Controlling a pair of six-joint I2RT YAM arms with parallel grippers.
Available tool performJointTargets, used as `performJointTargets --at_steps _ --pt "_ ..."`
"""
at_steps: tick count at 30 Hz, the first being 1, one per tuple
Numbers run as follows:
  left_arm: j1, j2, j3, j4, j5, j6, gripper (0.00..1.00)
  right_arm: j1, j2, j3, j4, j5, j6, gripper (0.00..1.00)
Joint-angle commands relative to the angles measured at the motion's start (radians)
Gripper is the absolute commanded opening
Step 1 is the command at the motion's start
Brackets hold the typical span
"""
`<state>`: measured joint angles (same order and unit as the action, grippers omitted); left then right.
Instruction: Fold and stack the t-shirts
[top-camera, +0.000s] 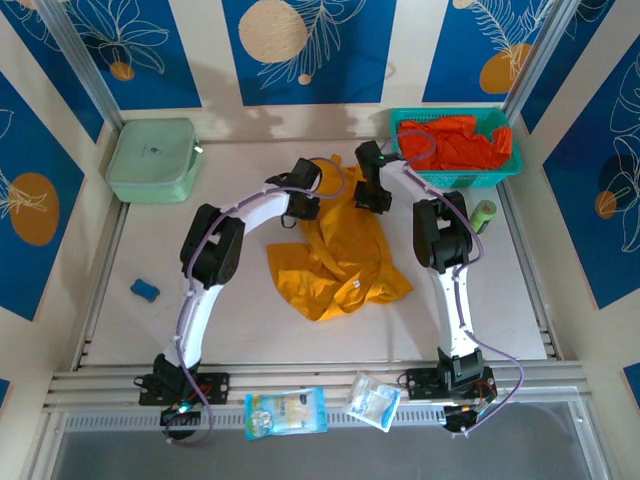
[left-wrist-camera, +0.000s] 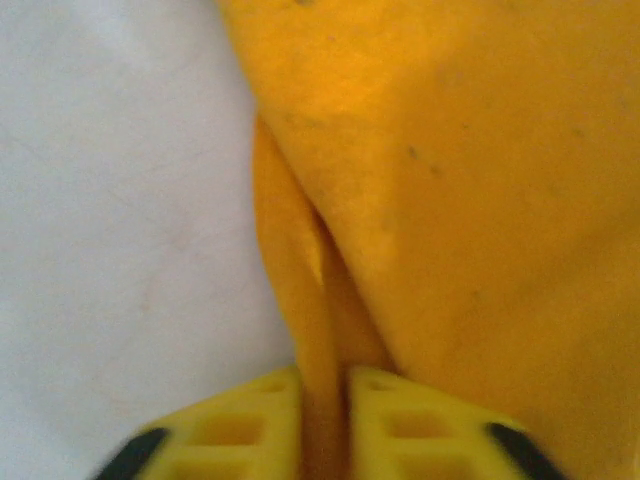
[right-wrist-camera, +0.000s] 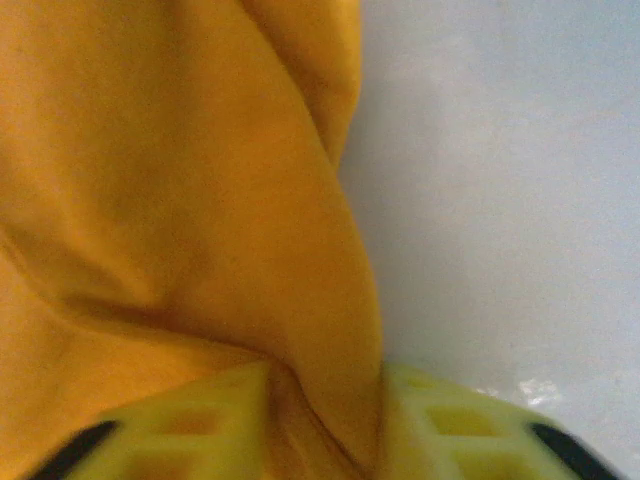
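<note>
While the mustard-yellow t-shirt lies rumpled about the middle of the table, both grippers sit at its far edge. The left gripper is pinched on a narrow upright fold of the yellow cloth, its jaws almost touching with only fabric between them; the right gripper is clamped on a thicker bunch of that shirt, so its jaws stand a little further apart, with cloth filling the gap. Seen from above, the two grippers are near each other, the left one over the shirt's far left part and the right one over its far right part. The red-orange t-shirts are heaped in a teal mesh basket at the far right corner of the table; a pale green lidded box stands at the far left corner. A small blue object lies near the left edge, well apart from the yellow shirt; a green cylinder stands just beside the basket, near the right edge; two clear plastic packets lie along the near edge, between the arm bases.
</note>
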<state>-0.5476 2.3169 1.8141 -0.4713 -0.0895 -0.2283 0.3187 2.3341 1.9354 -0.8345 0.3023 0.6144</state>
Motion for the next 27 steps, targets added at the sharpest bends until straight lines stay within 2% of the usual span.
performJointTargets --at_steps 1,4,10,16,22,24,27 --pt "0.000 -0.057 -0.101 -0.021 0.027 -0.006 0.00 0.003 0.000 0.040 -0.041 -0.022 0.011 0.14" --pt "0.001 -0.138 -0.188 0.008 -0.005 -0.012 0.00 -0.005 -0.024 0.042 -0.054 0.004 0.018 0.00" --pt "0.002 -0.370 -0.416 0.028 -0.134 -0.050 0.00 -0.034 -0.030 0.094 -0.075 0.027 0.015 0.00" --pt "0.000 -0.643 -0.664 -0.056 -0.295 -0.223 0.00 -0.048 0.090 0.344 -0.172 0.069 -0.006 0.00" --pt "-0.035 -0.819 -0.864 -0.149 -0.312 -0.434 0.00 -0.024 0.293 0.704 -0.244 -0.075 -0.030 0.00" --pt "-0.065 -0.866 -0.912 -0.189 -0.331 -0.516 0.00 0.001 0.334 0.764 -0.230 -0.141 -0.026 0.00" --pt "-0.116 -0.940 -0.974 -0.242 -0.336 -0.634 0.00 0.040 0.344 0.753 -0.202 -0.161 0.007 0.00"
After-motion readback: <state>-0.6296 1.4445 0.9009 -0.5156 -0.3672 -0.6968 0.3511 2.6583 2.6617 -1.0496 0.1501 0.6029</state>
